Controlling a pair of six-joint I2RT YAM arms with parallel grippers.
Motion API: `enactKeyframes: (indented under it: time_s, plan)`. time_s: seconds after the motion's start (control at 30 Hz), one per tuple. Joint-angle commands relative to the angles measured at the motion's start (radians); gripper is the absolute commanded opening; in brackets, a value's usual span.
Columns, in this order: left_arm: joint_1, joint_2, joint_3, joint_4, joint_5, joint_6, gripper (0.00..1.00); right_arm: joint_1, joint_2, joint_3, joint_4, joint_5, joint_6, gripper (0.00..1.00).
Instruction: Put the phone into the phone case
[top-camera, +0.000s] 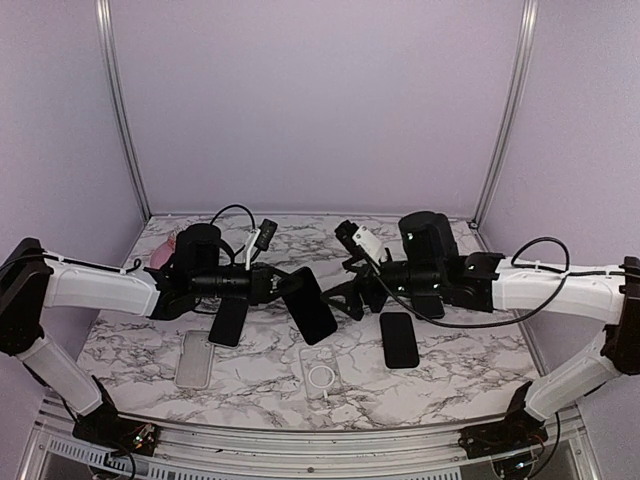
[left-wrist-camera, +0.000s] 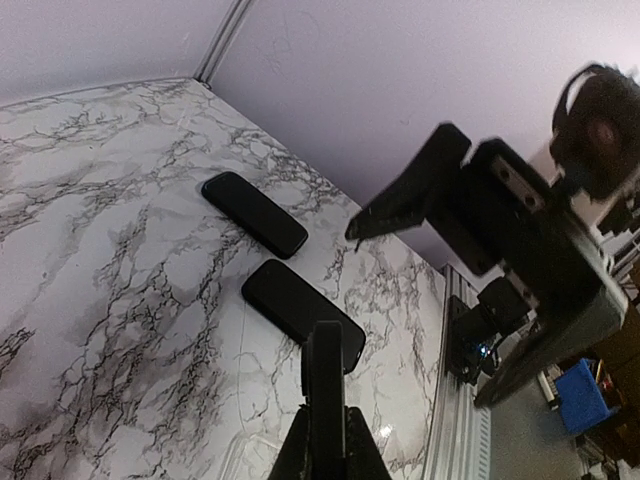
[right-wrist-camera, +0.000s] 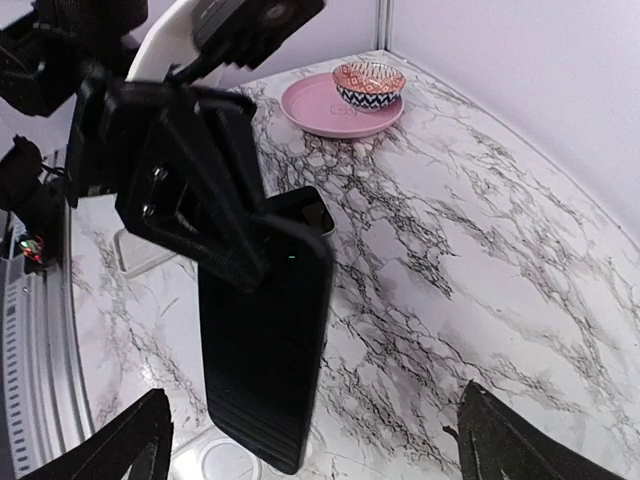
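Black glossy phone (top-camera: 314, 308), a flat rectangular slab, is clamped by one end between the closed jaws of the left gripper (top-camera: 288, 288). It is held tilted over the middle of the white marble-patterned table (top-camera: 480, 360), its free end pointing down toward the near edge. That end is close to the clear phone case with a white ring in its back (top-camera: 320, 372); I cannot tell whether the two touch.

The left arm reaches in from the left, forearm nearly level, wrist turned inward toward the centre. The right arm mirrors it from the right, with the right gripper (top-camera: 345, 297) just beside the held phone. Its black fingers (right-wrist-camera: 110, 450) are spread wide and hold nothing.

Four black phones show in all:
- the held one;
- one lying under the left arm (top-camera: 228, 322);
- one lying under the right wrist (top-camera: 428, 305);
- one lying nearer the front on the right (top-camera: 400, 340).

Two clear cases lie near the front edge: the ringed one and a plain one (top-camera: 195, 358) to the left of it. A single pink round plate (right-wrist-camera: 320, 110) sits in the far left corner, carrying one small patterned bowl (right-wrist-camera: 368, 82).
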Motion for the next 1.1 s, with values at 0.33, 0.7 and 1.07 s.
enactKeyframes:
  time_s: [0.33,0.7,1.07]
  plan:
    - [-0.122,-0.073,0.136,-0.231,0.13,0.274,0.0,-0.103,0.069,-0.009,0.059,-0.698,0.032,0.39]
    - [-0.127,-0.064,0.133,-0.35,0.049,0.275,0.05,-0.094,0.034,-0.124,0.161,-0.635,0.116,0.0]
    - [-0.111,0.133,0.142,-0.423,0.084,0.103,0.0,-0.018,0.024,-0.265,0.162,-0.438,0.261,0.62]
